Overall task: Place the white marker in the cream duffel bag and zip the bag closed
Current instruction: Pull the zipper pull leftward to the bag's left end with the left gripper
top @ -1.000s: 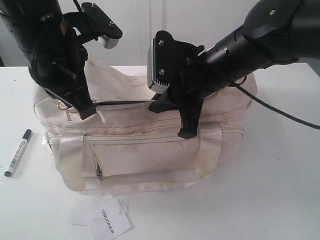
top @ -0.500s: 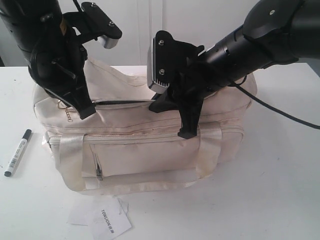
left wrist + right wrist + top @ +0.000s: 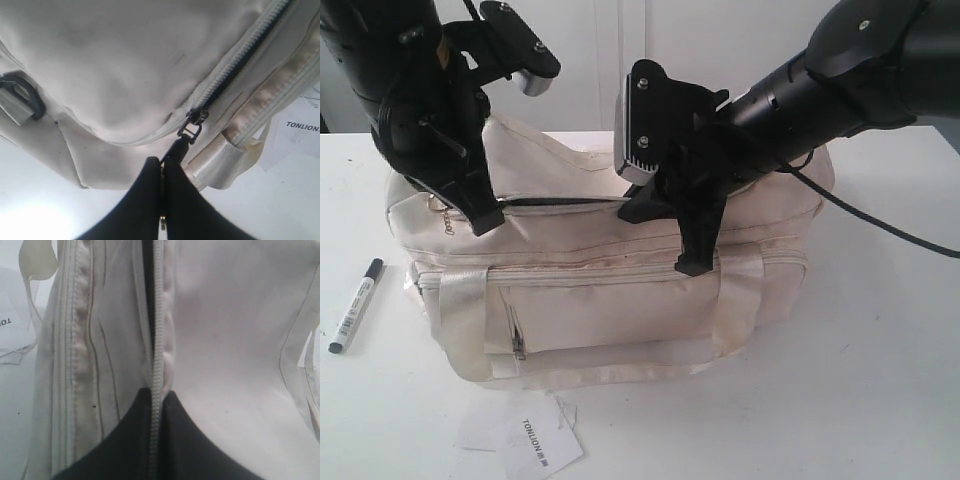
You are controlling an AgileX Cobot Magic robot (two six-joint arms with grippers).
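Observation:
The white marker (image 3: 355, 305) with its black cap lies on the table, left of the cream duffel bag (image 3: 610, 300) and apart from it. At the bag's left end my left gripper (image 3: 485, 222) (image 3: 162, 162) is shut on the black zipper pull (image 3: 186, 136) of the top zip. The slider (image 3: 198, 117) sits just beyond the fingertips. A dark open slit (image 3: 570, 201) runs along the top between the two grippers. My right gripper (image 3: 691, 262) (image 3: 157, 392) is shut on the bag's zipper edge (image 3: 157, 330) near the middle of the top.
A white paper tag (image 3: 538, 443) with printed text lies on the table in front of the bag. A black strap ring (image 3: 22, 97) is at the bag's left end. A satin handle (image 3: 465, 320) hangs down the front. The right arm's cable (image 3: 880, 215) trails over the table.
My left gripper has edged slightly left and up with the zipper pull. The right arm, the bag's body and the marker have stayed put.

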